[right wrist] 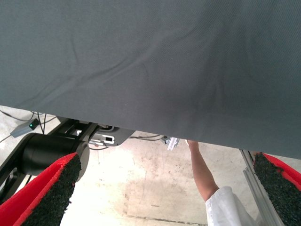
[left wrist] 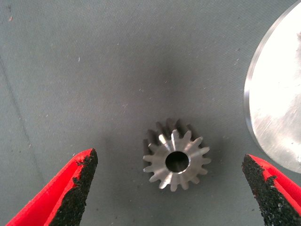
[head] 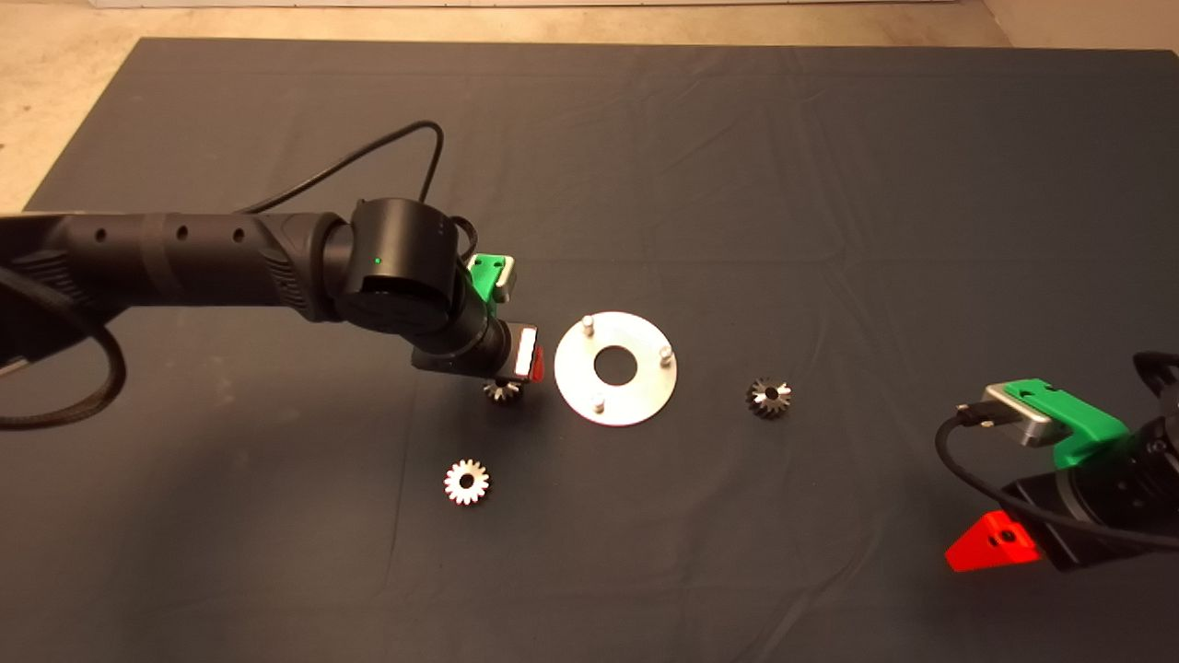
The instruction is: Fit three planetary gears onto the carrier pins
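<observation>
The round silver disc (head: 636, 396) lies mid-mat with its three carrier pins (head: 588, 324) standing bare. Three planetary gears lie flat on the mat: one (head: 502, 390) just left of the disc, one (head: 467, 482) nearer the front, one (head: 768, 397) right of the disc. My left gripper (head: 520, 364) hangs low over the first gear, pointing down. In the left wrist view this gear (left wrist: 176, 160) lies between the open fingers (left wrist: 77, 188), untouched, with the disc's rim (left wrist: 277, 108) beside it. My right gripper (head: 999, 543) is parked at the lower right, open and empty (right wrist: 164, 162).
The dark mat (head: 829, 184) covers the table, wrinkled in places. In the right wrist view a person's arm (right wrist: 202, 174) and a robot base (right wrist: 47, 150) show on the floor past the mat's edge.
</observation>
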